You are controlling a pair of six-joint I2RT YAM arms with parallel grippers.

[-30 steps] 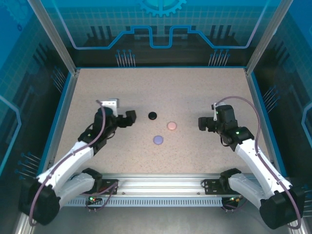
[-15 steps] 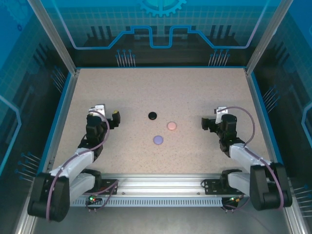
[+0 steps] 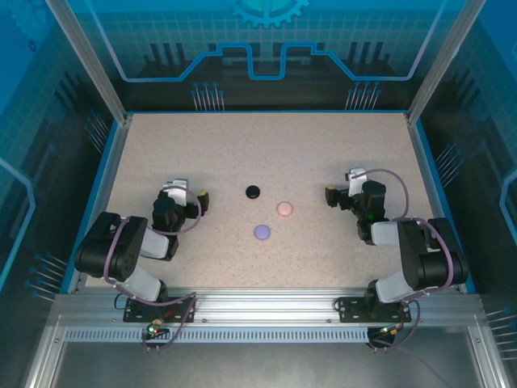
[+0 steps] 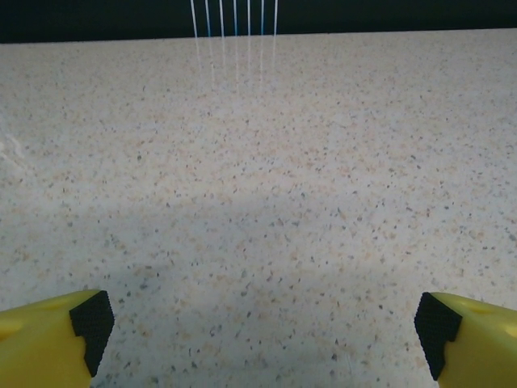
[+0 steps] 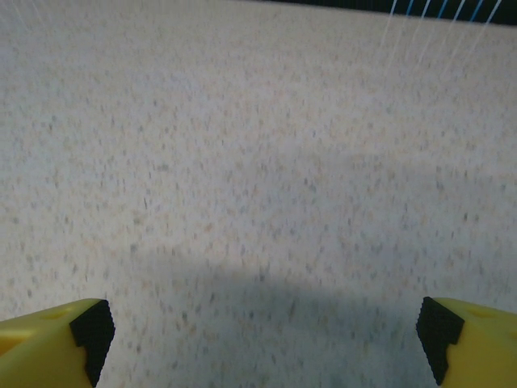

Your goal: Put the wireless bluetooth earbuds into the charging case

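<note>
High rear overhead view of the whole tabletop point(image 3: 266, 153); both wrist views low, close across it.

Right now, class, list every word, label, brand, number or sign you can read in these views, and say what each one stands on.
No readable text in any view.
black case, pink case, purple case: plain tops, too small from above to show any marking.
back panel: a gear drawing and circuit-like lines, no words or numbers.
table: speckled surface, unmarked.
</note>
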